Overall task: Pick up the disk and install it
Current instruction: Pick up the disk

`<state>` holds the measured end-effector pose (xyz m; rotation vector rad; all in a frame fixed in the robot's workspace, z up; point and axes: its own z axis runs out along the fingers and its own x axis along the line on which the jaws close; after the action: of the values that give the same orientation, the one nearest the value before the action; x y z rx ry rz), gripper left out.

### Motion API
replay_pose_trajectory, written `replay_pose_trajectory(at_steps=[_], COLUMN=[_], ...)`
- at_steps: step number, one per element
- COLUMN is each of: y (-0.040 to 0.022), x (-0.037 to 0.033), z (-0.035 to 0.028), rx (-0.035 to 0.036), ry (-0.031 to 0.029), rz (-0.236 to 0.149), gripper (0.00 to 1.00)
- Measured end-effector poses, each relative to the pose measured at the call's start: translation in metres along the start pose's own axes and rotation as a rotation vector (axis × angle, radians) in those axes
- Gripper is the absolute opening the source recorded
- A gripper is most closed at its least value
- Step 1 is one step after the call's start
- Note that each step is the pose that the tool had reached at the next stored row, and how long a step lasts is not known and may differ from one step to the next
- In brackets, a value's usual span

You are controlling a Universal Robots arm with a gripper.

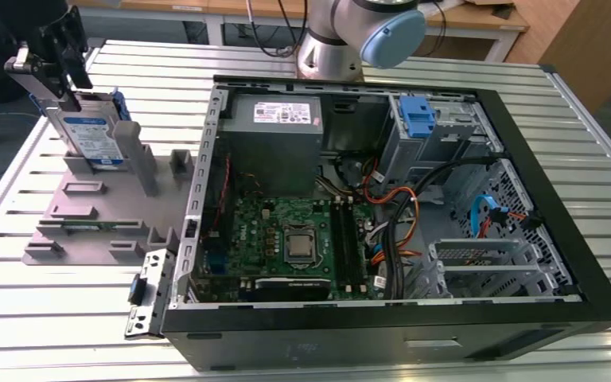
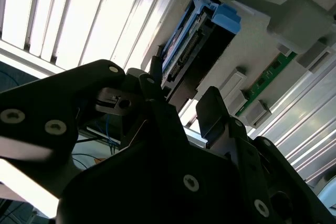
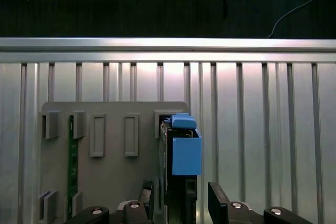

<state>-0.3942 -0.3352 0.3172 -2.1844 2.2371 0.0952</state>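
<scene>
Straddling disk point(image 3: 186, 153) edge, end effector point(image 3: 181, 196) spread

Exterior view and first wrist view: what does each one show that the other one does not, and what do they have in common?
Exterior view: the open computer case with its green circuit board and grey power box, plus the arm behind it.
First wrist view: a look down on the top edge of the disk, with a gap between it and one finger.
Both: the disk standing upright in the grey holder on the slatted table, and the open gripper above it.
</scene>
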Motion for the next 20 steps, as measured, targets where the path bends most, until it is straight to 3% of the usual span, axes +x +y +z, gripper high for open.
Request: replay_pose_trajectory(at_steps=[7,20], y=[-0.0001,-0.0003], x=[0.0,0.0006], z=[0.0006,0.0107], rx=[0.0004,-0.0001], ry=[0.0003,0.001], rz=[0.0,0.0], gripper=[0.53,0.53])
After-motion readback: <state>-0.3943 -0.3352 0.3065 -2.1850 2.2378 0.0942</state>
